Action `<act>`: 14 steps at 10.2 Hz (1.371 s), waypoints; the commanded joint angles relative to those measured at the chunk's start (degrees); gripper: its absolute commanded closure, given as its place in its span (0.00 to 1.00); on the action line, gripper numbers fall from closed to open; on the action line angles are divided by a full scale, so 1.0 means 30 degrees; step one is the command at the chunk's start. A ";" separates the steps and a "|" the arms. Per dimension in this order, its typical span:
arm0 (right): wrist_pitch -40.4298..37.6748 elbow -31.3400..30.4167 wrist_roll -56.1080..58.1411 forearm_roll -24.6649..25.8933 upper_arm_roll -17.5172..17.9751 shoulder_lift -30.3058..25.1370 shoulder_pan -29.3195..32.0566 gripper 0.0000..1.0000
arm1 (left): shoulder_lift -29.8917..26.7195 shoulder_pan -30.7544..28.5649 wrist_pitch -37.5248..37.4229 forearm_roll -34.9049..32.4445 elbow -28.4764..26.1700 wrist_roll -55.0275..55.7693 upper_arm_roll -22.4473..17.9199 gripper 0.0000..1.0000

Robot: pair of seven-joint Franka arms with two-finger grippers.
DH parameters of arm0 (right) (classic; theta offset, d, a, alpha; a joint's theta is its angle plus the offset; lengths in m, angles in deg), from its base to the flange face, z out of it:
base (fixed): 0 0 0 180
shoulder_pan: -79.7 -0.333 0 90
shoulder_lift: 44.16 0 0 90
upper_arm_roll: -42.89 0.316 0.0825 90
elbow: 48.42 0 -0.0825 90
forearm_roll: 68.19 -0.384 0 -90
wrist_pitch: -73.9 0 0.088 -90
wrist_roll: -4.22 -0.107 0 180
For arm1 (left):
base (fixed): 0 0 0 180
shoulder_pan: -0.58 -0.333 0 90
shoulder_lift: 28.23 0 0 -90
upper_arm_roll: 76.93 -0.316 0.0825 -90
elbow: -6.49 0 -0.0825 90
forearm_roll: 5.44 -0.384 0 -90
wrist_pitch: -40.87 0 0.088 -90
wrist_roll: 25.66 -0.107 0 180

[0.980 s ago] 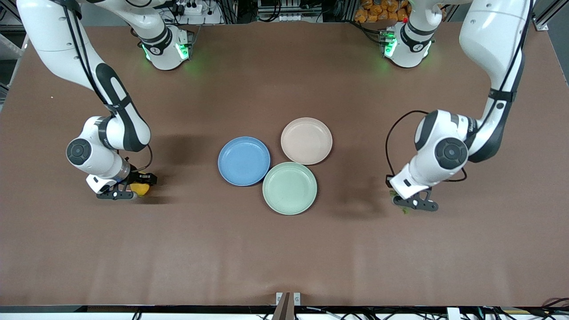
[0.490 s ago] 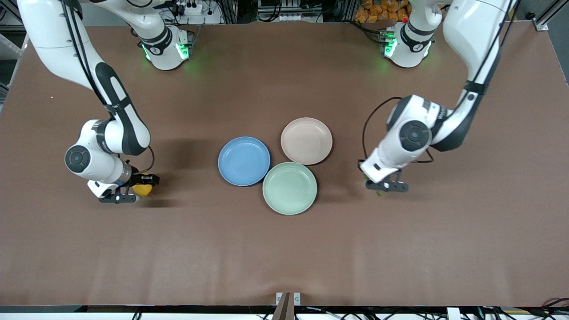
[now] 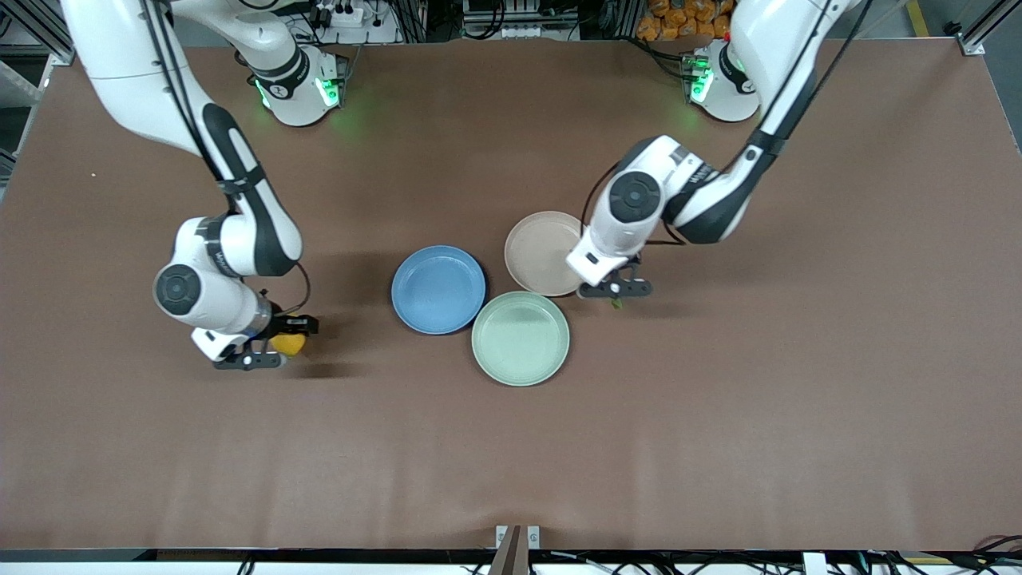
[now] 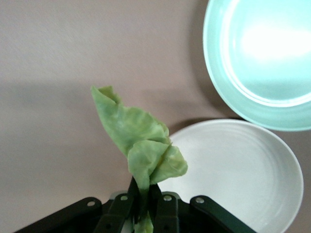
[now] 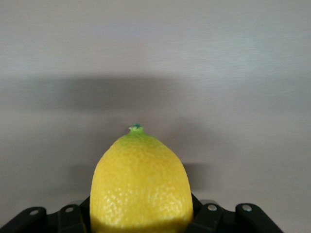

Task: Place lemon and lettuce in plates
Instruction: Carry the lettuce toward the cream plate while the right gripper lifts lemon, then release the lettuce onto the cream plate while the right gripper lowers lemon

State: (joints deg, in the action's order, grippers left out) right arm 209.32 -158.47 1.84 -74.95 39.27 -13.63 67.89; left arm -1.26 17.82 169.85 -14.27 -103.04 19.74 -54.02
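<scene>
The yellow lemon (image 3: 289, 345) (image 5: 141, 179) sits between the fingers of my right gripper (image 3: 277, 344) (image 5: 141, 219), which is shut on it above bare table, toward the right arm's end from the blue plate (image 3: 438, 289). My left gripper (image 3: 615, 294) (image 4: 145, 206) is shut on the stem end of the wrinkly green lettuce (image 4: 133, 131) (image 3: 615, 303). It hangs at the edge of the beige-pink plate (image 3: 543, 247) (image 4: 243, 174), on the side toward the left arm's end. Both plates hold nothing.
A pale mint-green plate (image 3: 520, 338) (image 4: 228, 99) touches the blue and beige plates and lies nearest the front camera. The brown tabletop (image 3: 718, 439) stretches wide around the three plates.
The left arm has carried the lettuce from the left arm's end of the table to the beige plate's edge. The right arm has moved the lemon a little toward the plates.
</scene>
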 commanded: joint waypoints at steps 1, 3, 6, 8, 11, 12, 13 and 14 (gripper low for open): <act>-0.1921 0.0764 -0.0991 -0.0323 0.0384 -0.0682 -0.0923 0.63 | 0.0382 0.0986 -0.0042 -0.0221 0.0062 0.1621 -0.0048 1.00; -0.2103 0.0795 -0.3061 -0.0323 0.0474 -0.0975 -0.2268 0.63 | 0.0761 0.2097 -0.0072 -0.0192 0.0090 0.2791 -0.0048 1.00; -0.2308 0.0795 -0.5817 -0.0323 0.0474 -0.1094 -0.4202 0.63 | 0.1728 0.3419 -0.0042 -0.0162 0.1024 0.3614 -0.0048 1.00; -0.2221 0.0795 -0.7809 -0.0323 0.0474 -0.1094 -0.5462 0.63 | 0.1731 0.3627 -0.0042 -0.0162 0.1146 0.3939 -0.0048 0.91; -0.1812 0.0824 -0.9104 -0.0294 0.0416 -0.0890 -0.6811 0.63 | 0.1731 0.3803 -0.0042 -0.0279 0.1116 0.3706 -0.0077 0.00; -0.1346 0.0795 -0.9368 -0.0294 0.0415 -0.0744 -0.7077 0.63 | 0.1731 0.3774 -0.0042 -0.0366 0.1116 0.3705 -0.0077 0.00; -0.0964 0.0795 -0.9690 -0.0294 0.0415 -0.0539 -0.7370 0.63 | 0.1644 0.3658 -0.0042 -0.0454 0.1174 0.3705 -0.0106 0.00; -0.0293 0.0795 -0.9896 -0.0294 0.0415 -0.0247 -0.7663 0.63 | 0.1585 0.3483 -0.0042 -0.0513 0.1204 0.3618 -0.0165 0.00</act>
State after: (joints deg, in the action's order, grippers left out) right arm 206.16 -155.74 -26.38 -75.06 41.03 -15.07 46.34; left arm 3.59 28.59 170.03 -14.27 -100.22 30.13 -54.20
